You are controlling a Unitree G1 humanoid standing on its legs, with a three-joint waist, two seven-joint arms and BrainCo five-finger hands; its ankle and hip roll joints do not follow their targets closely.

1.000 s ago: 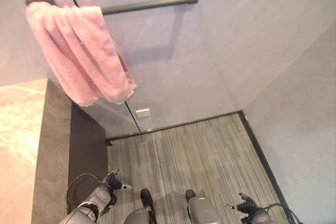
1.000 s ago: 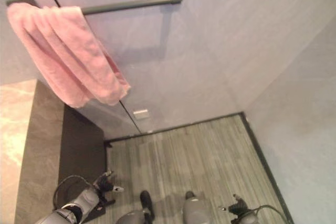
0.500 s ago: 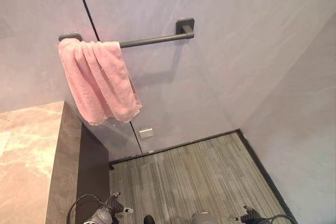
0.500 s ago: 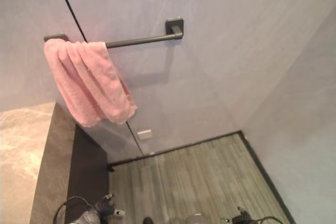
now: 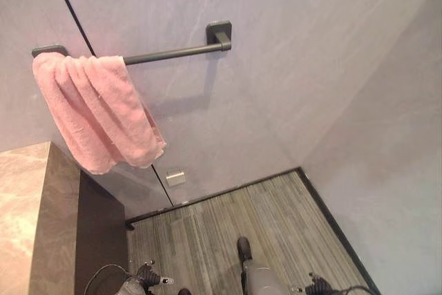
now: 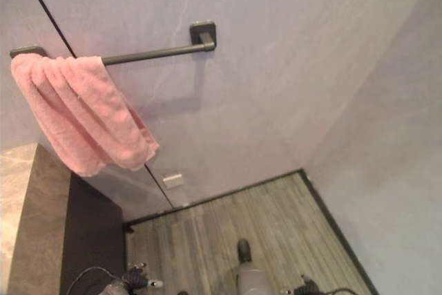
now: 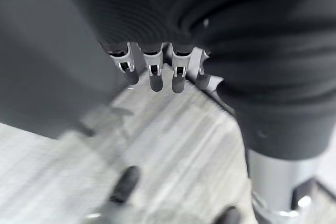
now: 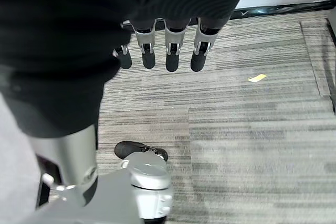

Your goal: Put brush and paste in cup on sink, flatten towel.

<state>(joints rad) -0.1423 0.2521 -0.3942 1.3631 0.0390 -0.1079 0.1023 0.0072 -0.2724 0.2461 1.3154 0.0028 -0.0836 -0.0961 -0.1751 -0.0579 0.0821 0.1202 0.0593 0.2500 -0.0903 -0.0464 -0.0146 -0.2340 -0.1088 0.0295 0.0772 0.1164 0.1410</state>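
Observation:
A pink towel (image 5: pixel 97 115) hangs bunched in folds at the left end of a dark wall rail (image 5: pixel 173 52); the rest of the rail is bare. My left hand (image 7: pixel 177 77) hangs low beside the counter, fingers relaxed and straight, holding nothing; it also shows at the bottom of the left eye view (image 5: pixel 148 280). My right hand (image 8: pixel 170 56) hangs low over the striped floor, fingers straight and empty, and shows as well at the lower right (image 5: pixel 318 285). Both hands are far below the towel.
A marble-topped counter (image 5: pixel 27 219) with a dark side panel (image 5: pixel 97 233) stands at the left, just under the towel. A small white plate (image 5: pixel 175 178) sits low on the wall. Grey walls meet in a corner at the right. A yellow scrap (image 8: pixel 256 78) lies on the floor.
The camera has moved: the whole picture tilted up, then swung so towel and rail sit further left. The towel itself hangs as before. Both hands stay low.

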